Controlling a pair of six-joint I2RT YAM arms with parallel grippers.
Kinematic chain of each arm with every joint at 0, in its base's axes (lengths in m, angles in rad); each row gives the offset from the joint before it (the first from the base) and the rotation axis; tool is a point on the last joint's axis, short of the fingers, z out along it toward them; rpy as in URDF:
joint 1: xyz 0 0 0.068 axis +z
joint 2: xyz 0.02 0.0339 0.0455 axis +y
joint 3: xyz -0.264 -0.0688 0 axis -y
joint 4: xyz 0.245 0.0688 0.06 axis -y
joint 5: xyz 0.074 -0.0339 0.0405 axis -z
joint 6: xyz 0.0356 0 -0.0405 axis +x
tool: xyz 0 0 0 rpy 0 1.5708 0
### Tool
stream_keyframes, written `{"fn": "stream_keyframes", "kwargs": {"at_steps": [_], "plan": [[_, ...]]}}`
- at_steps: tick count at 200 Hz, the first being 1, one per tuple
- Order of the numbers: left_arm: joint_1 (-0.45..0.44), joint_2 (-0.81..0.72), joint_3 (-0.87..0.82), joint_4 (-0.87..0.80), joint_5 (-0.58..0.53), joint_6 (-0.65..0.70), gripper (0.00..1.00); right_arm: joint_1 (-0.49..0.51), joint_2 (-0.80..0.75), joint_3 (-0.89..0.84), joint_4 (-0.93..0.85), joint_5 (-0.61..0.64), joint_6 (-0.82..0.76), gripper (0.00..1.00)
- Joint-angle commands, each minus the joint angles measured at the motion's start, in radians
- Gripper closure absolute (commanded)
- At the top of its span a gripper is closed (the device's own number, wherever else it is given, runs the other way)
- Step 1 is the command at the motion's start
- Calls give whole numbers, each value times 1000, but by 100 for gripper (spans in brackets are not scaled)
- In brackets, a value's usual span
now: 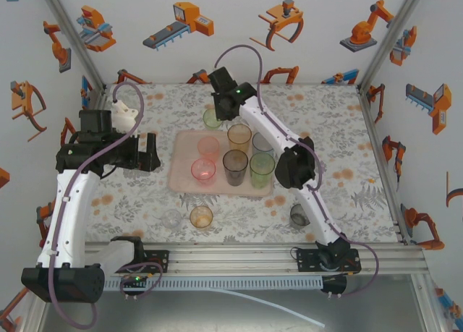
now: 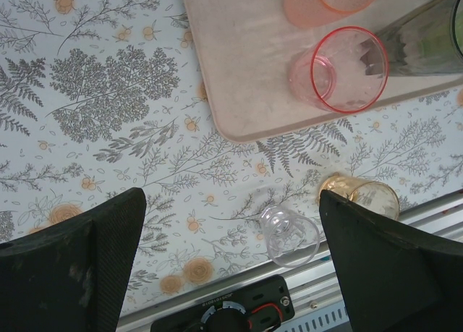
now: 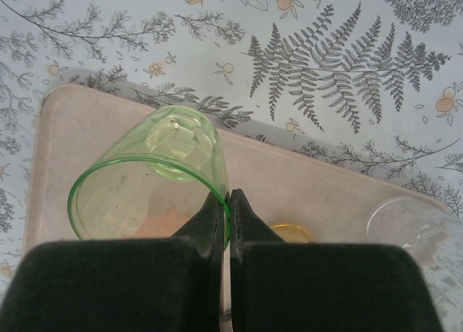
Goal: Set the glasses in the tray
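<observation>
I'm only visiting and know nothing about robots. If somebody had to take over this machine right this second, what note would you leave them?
Left gripper: open, empty, over the table beside the tray.
Right gripper: shut on the rim of a green glass, held tilted at the tray's far left corner. I cannot tell whether the glass touches the tray.
Done: six glasses stand in the tray.
To do: set the green glass down, then fetch three from the near side of the table: the clear glass, the amber glass and the grey glass.
</observation>
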Motion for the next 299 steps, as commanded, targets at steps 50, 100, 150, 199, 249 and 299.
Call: {"fn": "stream_keyframes", "kwargs": {"at_steps": [50,100,150,199,249,299], "plan": [[5,-8,-11,-15,9,-6,3,-15,48,55,-39,-40,5,100],[5,-5,-14,-13,8,-6,3,-18,75,86,-72,-69,4,100],[5,-7,-15,-11,7,-5,3,-19,88,92,-92,-86,2,100],[7,-7,-17,-12,8,-6,3,-22,89,95,-101,-92,0,100],[7,-8,-18,-9,8,-4,3,-22,95,97,-104,-103,-1,100],[7,-9,-20,-9,7,-4,3,-22,103,106,-112,-114,3,100]]}}
